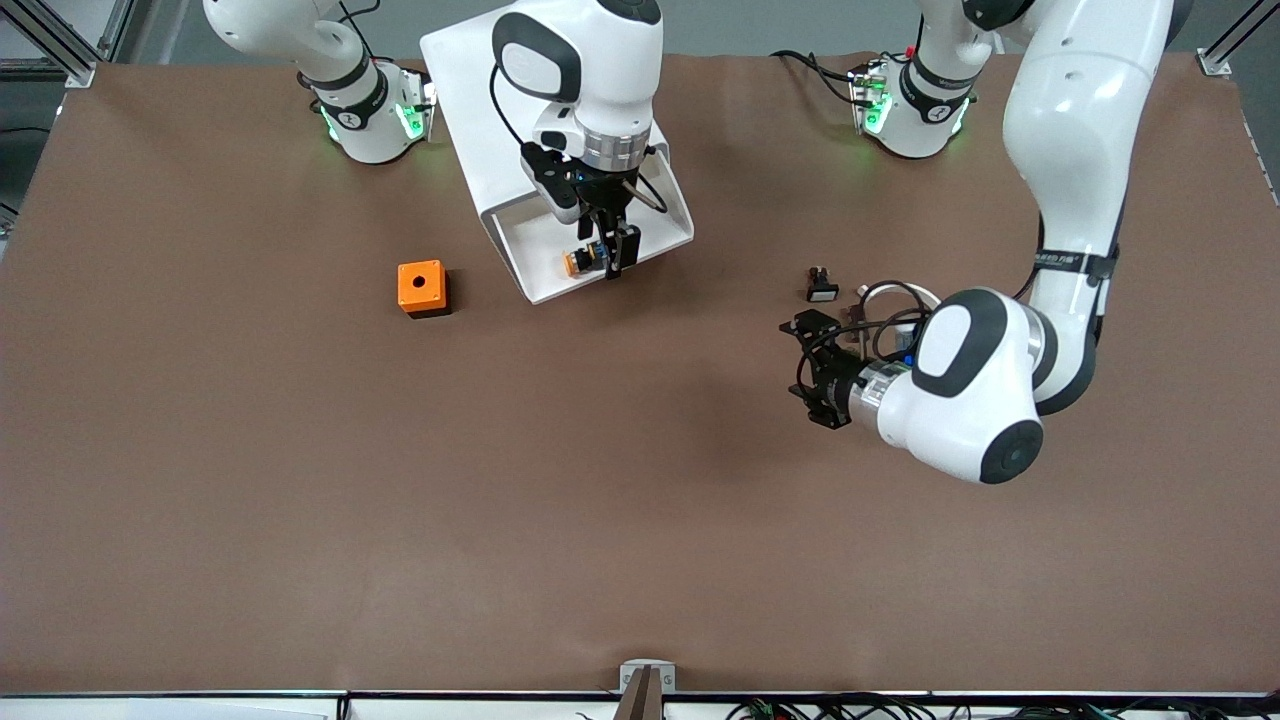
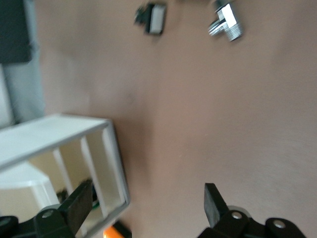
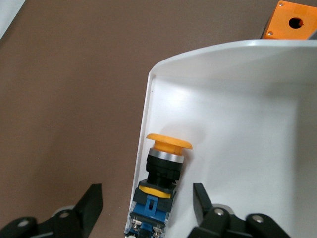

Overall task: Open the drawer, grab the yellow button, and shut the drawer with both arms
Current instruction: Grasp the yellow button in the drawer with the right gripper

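Note:
The drawer (image 1: 535, 245) is pulled out of the white cabinet (image 1: 470, 80) toward the front camera. The button (image 1: 580, 262), with an orange cap and blue-black body, lies on its side in it against the front wall. My right gripper (image 1: 612, 262) is open and low over the drawer. In the right wrist view its fingers (image 3: 198, 198) stand either side of the button (image 3: 166, 163), one inside the drawer (image 3: 237, 109), one outside its wall. My left gripper (image 1: 800, 368) is open and empty, held tilted above the table toward the left arm's end.
An orange cube with a hole (image 1: 421, 287) sits on the table beside the drawer toward the right arm's end. A black button with a white face (image 1: 822, 288) and a metal fitting (image 2: 225, 22) lie near my left gripper (image 2: 148, 193).

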You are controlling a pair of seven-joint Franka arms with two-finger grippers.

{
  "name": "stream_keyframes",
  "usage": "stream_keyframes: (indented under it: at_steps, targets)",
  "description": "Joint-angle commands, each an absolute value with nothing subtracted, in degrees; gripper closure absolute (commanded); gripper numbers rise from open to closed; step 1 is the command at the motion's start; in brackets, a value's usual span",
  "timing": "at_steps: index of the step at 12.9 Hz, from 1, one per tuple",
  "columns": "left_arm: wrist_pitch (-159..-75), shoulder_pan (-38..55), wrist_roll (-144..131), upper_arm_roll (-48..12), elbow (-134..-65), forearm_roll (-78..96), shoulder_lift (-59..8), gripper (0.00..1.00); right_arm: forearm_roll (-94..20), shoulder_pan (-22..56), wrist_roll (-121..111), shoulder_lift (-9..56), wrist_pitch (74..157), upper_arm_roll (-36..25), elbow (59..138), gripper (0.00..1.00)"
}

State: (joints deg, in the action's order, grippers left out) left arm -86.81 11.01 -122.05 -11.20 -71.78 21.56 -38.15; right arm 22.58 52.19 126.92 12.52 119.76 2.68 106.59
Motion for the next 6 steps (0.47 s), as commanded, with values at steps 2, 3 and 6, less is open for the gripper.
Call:
stream_keyframes:
  at_steps: [2, 3, 6]
  targets:
    - [-86.5, 12.8, -108.6, -11.8, -72.9, 15.0, -33.9, 0.01, 24.4, 52.9, 128.4, 11.9, 120.0, 2.3, 107.3, 0.69]
    - [-86.7, 12.8, -104.9, -11.8, -72.9, 14.8, -33.9, 0.01, 24.4, 53.0, 128.2, 11.9, 119.9, 2.3, 107.2, 0.83]
    - [-86.7, 12.8, -84.8, -11.8, -73.0, 12.1, -32.2, 0.01, 22.3, 51.9, 122.5, 11.8, 116.3, 2.2, 103.5, 1.0]
